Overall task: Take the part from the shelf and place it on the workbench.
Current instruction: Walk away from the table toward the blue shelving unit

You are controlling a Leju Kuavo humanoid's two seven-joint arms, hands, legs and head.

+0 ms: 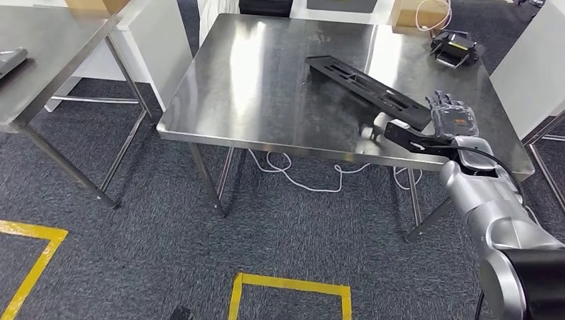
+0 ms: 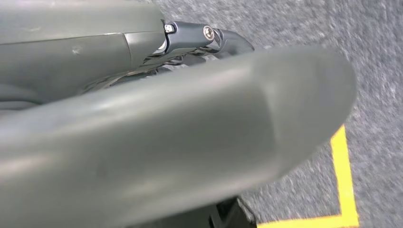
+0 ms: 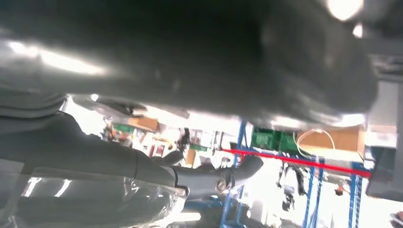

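Fingers [image 1: 445, 102] of the robot's right hand [image 1: 453, 120] are spread beside the near end of a long black slotted part [image 1: 363, 81] at the right front of a stainless steel bench [image 1: 253, 73]. From the head view, the part stretches diagonally away from the hand toward the middle of the bench, its far end over the bright metal top; whether it rests flat on the surface or sits just above it cannot be told. A black bracket at the wrist juts out over the bench's front edge, and the silver right arm [image 1: 493, 213] rises from the lower right corner of the scene.

At the far right corner of the bench lies a small black device with a yellow label [image 1: 454, 47], well apart from the part. A cardboard box with a coiled white cable [image 1: 420, 17] sits beyond the bench's back edge. A white cable [image 1: 313, 180] snakes across the dark grey carpet under the bench, and yellow floor tape [image 1: 286, 287] marks out rectangles on the carpet nearer the robot. A second steel table [image 1: 46, 53] stands to the left.

In the right wrist view, the hand's own dark thumb spans the picture close to the camera, blurred, with blue shelving [image 3: 313, 190] behind it.

In the left wrist view, the left hand [image 2: 142, 137] hangs over the carpet beside a corner of yellow tape [image 2: 344, 190]; a thick grey thumb blocks most of the sight, and whether its fingers are apart or together cannot be told.
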